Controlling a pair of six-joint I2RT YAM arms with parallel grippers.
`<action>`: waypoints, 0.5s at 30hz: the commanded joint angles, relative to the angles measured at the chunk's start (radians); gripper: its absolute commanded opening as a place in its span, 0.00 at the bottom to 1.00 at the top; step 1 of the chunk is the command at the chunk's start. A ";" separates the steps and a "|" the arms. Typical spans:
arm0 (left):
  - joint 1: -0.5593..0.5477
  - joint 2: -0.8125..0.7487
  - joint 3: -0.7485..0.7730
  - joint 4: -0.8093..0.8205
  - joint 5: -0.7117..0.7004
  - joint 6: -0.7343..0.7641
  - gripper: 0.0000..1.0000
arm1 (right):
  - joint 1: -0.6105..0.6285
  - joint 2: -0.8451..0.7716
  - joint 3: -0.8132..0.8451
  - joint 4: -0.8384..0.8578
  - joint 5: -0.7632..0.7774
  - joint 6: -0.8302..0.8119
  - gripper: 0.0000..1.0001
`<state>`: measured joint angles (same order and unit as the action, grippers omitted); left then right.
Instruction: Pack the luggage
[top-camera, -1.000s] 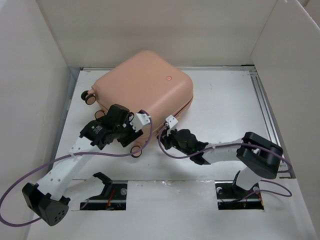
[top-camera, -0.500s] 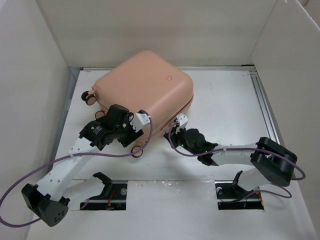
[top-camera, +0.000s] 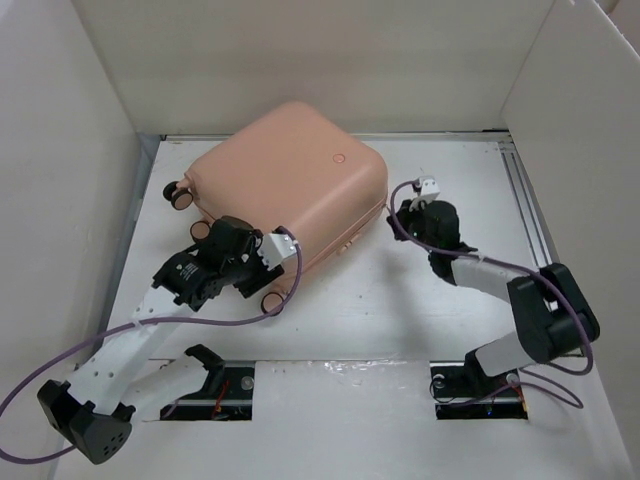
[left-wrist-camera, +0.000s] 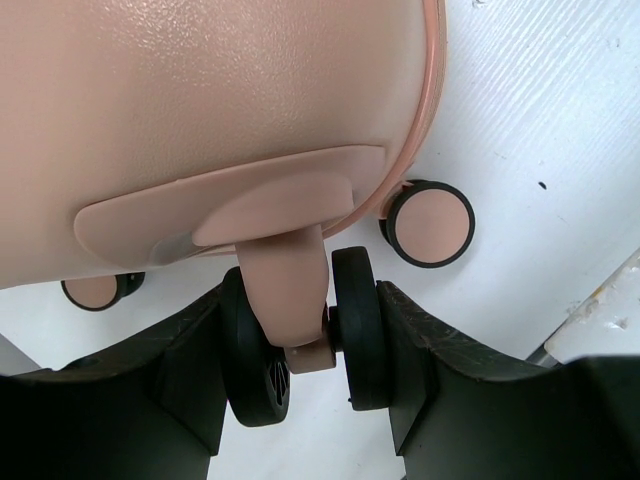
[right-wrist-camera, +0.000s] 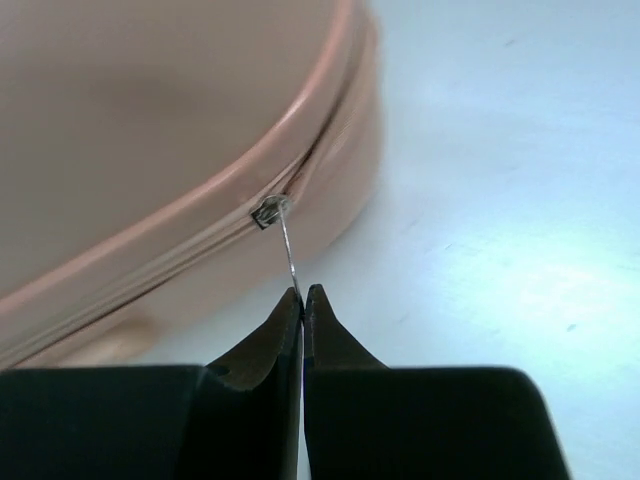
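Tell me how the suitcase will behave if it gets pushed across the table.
Lying flat on its shell, the suitcase would probably slide, not roll. The smooth hard shell looks stiff and likely slippery. The left pincer clamps a wheel, which should resist it swivelling.

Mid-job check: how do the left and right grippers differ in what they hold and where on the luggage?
The left gripper stands half-spread around a caster wheel; the right gripper is pinched shut on the thin zipper pull. The left gripper works at the near-left corner of the luggage, the right gripper at its right side. Both are black and grip the closed luggage.
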<state>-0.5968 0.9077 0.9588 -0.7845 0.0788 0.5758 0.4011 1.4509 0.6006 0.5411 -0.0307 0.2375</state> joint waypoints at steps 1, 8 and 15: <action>-0.008 -0.059 0.000 -0.062 -0.005 0.107 0.00 | -0.171 0.081 0.143 -0.013 0.031 -0.091 0.00; -0.008 -0.081 -0.022 -0.082 -0.005 0.140 0.00 | -0.245 0.362 0.540 -0.110 -0.072 -0.171 0.00; -0.008 -0.162 -0.022 -0.073 0.101 0.209 0.00 | -0.229 0.590 0.784 -0.110 -0.584 -0.329 0.00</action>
<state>-0.5953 0.8349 0.9188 -0.7517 0.0925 0.6487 0.1871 1.9892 1.2793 0.3206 -0.4637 0.0078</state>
